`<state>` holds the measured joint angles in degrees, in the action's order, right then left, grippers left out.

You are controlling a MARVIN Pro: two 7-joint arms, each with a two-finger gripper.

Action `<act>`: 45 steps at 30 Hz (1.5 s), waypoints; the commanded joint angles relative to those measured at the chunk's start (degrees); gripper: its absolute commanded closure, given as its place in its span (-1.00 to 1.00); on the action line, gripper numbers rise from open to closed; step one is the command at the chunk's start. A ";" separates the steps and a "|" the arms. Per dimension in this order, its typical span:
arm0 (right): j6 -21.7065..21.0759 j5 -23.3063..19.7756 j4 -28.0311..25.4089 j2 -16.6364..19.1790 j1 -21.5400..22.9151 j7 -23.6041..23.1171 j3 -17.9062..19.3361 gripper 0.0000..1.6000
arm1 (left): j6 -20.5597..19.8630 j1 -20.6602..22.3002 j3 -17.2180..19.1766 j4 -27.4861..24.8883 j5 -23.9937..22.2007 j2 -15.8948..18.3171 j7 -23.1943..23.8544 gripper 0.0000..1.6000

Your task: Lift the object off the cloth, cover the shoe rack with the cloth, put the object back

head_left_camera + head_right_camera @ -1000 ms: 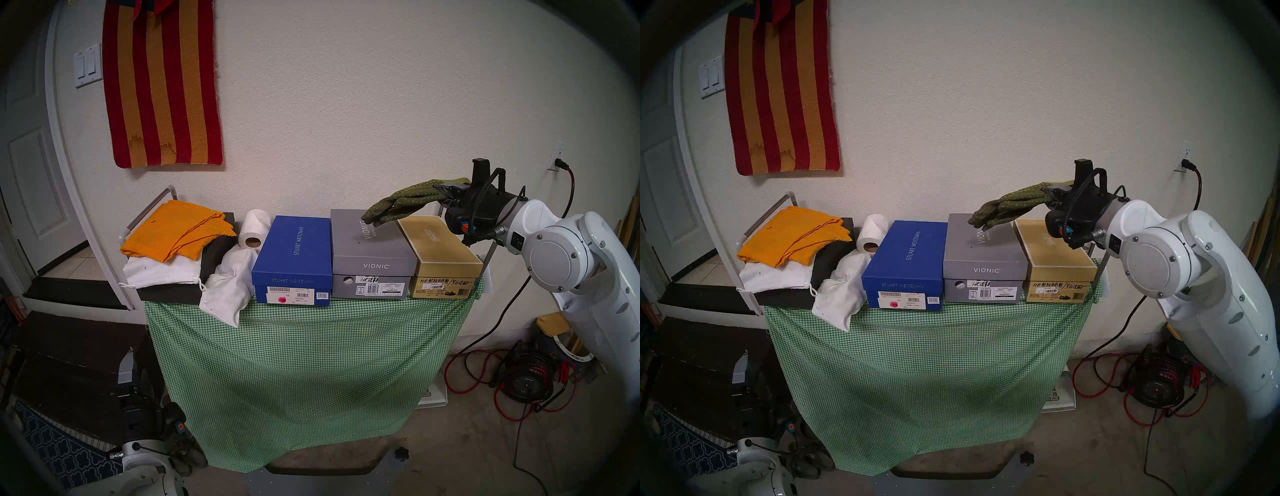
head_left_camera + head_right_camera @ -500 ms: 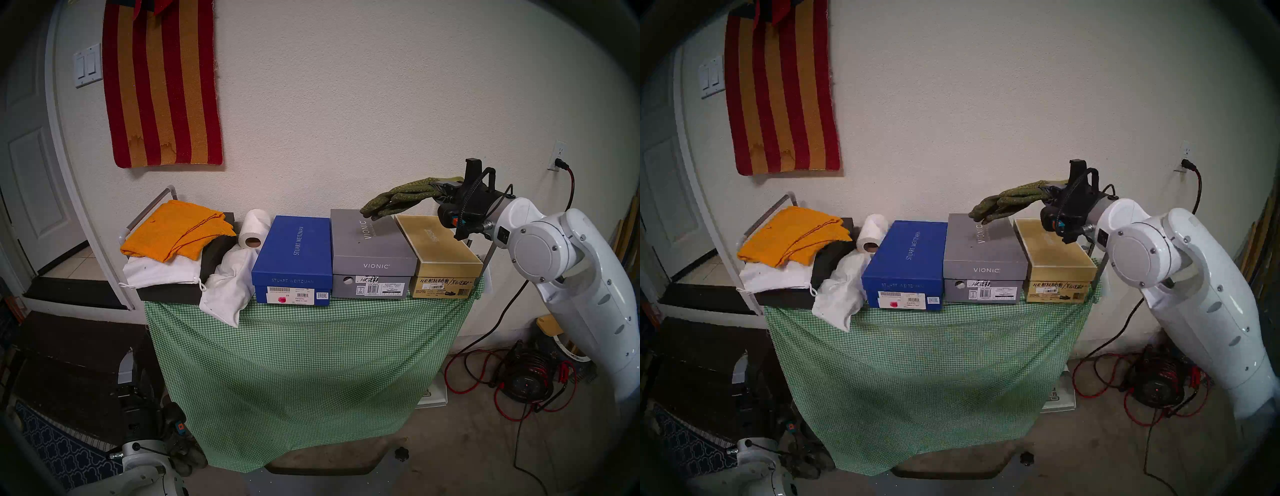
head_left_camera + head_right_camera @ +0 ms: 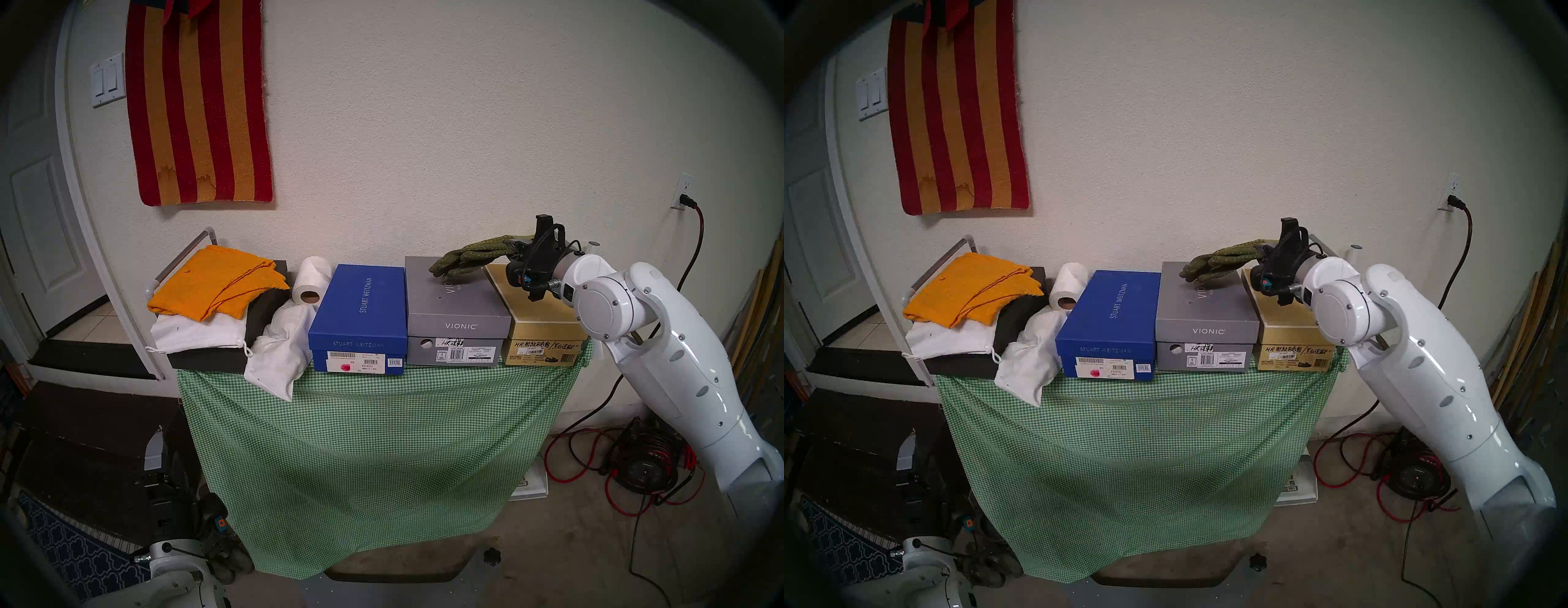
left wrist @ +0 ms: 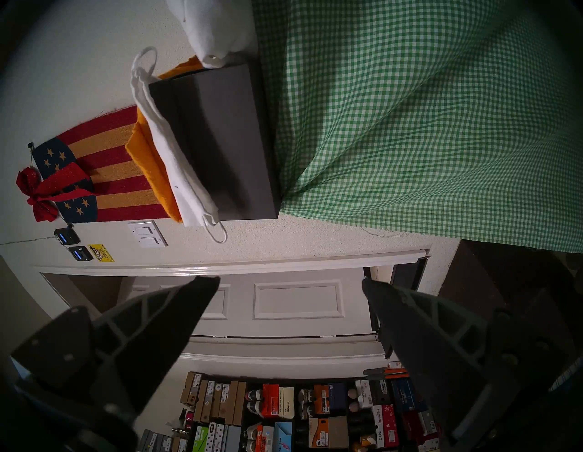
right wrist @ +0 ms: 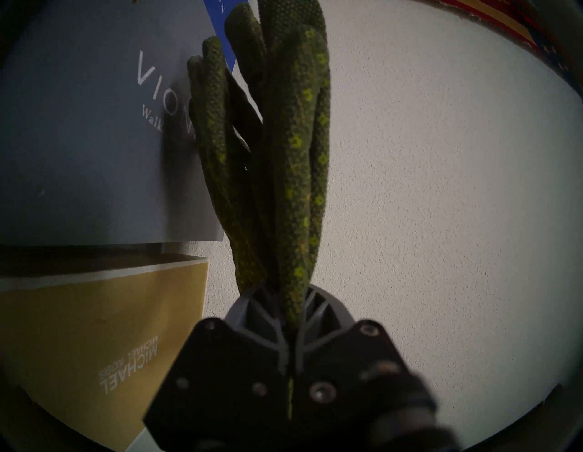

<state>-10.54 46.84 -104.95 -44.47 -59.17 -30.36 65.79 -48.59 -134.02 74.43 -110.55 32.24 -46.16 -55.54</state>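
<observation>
The pair of olive-green dotted gloves [image 3: 466, 257] hangs from my right gripper [image 3: 513, 248], which is shut on the cuffs. The glove fingertips droop onto or just above the lid of the grey Vionic box [image 3: 454, 297]; I cannot tell if they touch. The right wrist view shows the gloves [image 5: 284, 157] clamped between the shut fingers [image 5: 252, 303]. The green-and-white check cloth [image 3: 360, 446] hangs over the front of the shoe rack [image 3: 182, 259], hiding its shelves. My left gripper [image 4: 290, 281] is open and empty, low at the left beside the cloth's edge [image 4: 426, 110].
On the rack top, left to right, are a folded orange cloth [image 3: 216, 280], white bags [image 3: 280, 352], a paper roll [image 3: 312, 280], a blue box [image 3: 360, 310] and a gold box [image 3: 539, 305]. A red cable reel [image 3: 645, 463] lies on the floor at the right.
My right gripper has moved left and down with the gloves. The glove fingertips have come down from above the grey box to about its lid. The left arm and cloth have not moved.
</observation>
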 commanded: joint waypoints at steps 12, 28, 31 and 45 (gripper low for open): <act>2.23 3.96 3.92 -0.75 6.84 -4.13 -1.23 0.08 | 0.00 -0.42 0.11 -0.04 0.03 0.03 0.52 -1.00; -0.71 1.73 -2.30 8.57 2.95 -14.66 6.97 -1.00 | 0.09 -0.48 0.28 -0.04 0.36 -0.16 0.81 -1.00; -0.90 0.34 -2.19 9.56 2.74 -16.46 8.84 -1.00 | 0.11 -0.49 0.31 -0.04 0.42 -0.19 0.85 -1.00; 2.27 -2.34 -8.62 17.40 -5.56 -25.57 7.56 -1.00 | 0.21 -0.46 0.44 0.02 0.75 -0.41 1.10 -1.00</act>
<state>-11.18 45.37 -107.74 -32.35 -58.90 -52.38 77.08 -48.35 -134.22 74.93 -110.53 32.99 -46.57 -54.43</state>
